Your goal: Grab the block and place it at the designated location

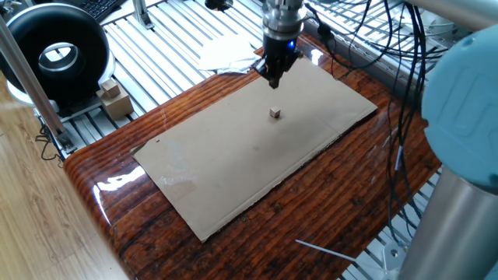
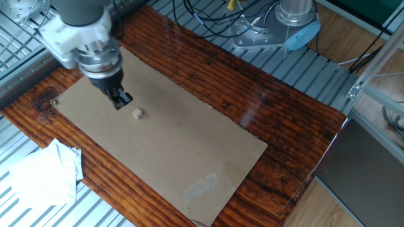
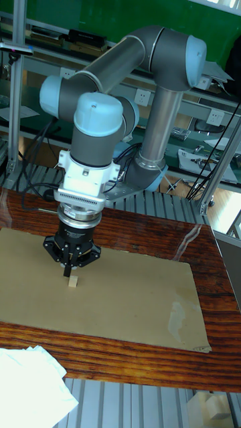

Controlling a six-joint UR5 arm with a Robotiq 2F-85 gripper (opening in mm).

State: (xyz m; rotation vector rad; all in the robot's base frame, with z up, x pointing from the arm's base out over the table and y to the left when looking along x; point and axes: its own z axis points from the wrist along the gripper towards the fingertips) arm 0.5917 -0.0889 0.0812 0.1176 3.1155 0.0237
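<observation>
The block (image 1: 275, 113) is a tiny tan cube resting alone on the flat cardboard sheet (image 1: 233, 163). It also shows in the other fixed view (image 2: 137, 114) and the tall view (image 3: 72, 281). My gripper (image 1: 272, 79) hangs above and just behind it, clear of it, shut with nothing between its fingers. In the other fixed view the gripper (image 2: 120, 101) is up and to the left of the cube. In the tall view the gripper (image 3: 67, 270) is just above it. The designated location is hidden; no dark mark shows on the sheet (image 2: 183, 148).
Crumpled white paper (image 2: 41, 173) lies off the sheet's edge, also seen as white paper (image 1: 226, 53). Pale wooden blocks (image 1: 115, 97) and a black round device (image 1: 58, 50) sit beyond the table's left end. Cables (image 1: 397, 85) hang at the right. The arm's base (image 2: 284, 25) stands behind the table.
</observation>
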